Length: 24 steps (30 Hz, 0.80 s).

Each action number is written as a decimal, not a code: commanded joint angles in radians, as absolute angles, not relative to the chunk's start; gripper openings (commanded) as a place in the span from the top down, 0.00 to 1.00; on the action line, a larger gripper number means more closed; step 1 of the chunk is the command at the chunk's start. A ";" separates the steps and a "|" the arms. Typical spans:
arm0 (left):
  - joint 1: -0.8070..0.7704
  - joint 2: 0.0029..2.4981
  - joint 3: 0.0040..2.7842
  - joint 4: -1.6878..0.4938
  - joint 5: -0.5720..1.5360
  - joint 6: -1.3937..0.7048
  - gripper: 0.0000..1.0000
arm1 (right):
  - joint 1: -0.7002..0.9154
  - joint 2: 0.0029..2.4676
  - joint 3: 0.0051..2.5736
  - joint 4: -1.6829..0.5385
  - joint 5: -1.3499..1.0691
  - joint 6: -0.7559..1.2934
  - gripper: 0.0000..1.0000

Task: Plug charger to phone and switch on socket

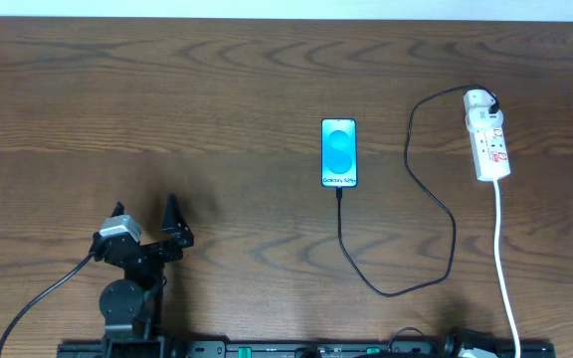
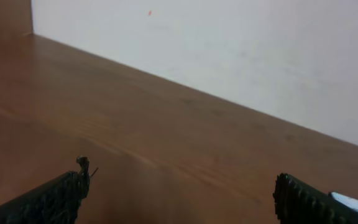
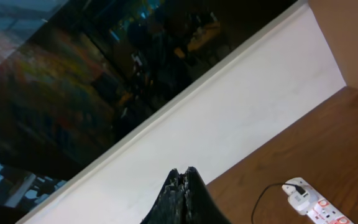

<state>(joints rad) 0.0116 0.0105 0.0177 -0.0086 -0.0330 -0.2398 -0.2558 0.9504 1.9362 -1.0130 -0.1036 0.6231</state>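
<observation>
Phone [image 1: 338, 152] lies mid-frame, charger [image 1: 452, 239] seemingly reaching its lower edge; socket [image 1: 488, 139] sits upper right. Left gripper [image 1: 145, 212] gapes empty, right gripper [image 3: 182, 173] is closed: press the socket's switch squarely with those closed tips.

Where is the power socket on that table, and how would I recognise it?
On the wooden table, look right of the blue-screened phone in the middle. There lies the socket, a narrow white strip with red markings. Unlike the thin black charger looping beside it, it is white, with a white cord running to the near edge.
</observation>
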 commanded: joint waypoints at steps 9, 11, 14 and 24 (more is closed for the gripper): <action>0.016 0.009 0.004 -0.066 -0.071 -0.245 0.02 | -0.246 0.910 1.934 -1.017 -0.059 0.594 0.99; 0.016 0.012 0.004 -0.066 -0.071 -0.245 0.02 | -0.242 0.910 1.934 -1.016 -0.059 0.594 0.99; 0.016 0.022 0.004 -0.066 -0.071 -0.245 0.03 | -0.213 0.907 1.932 -1.014 -0.059 0.594 0.99; 0.016 0.058 0.004 -0.066 -0.071 -0.245 0.02 | -0.185 0.888 1.932 -1.015 -0.059 0.594 0.99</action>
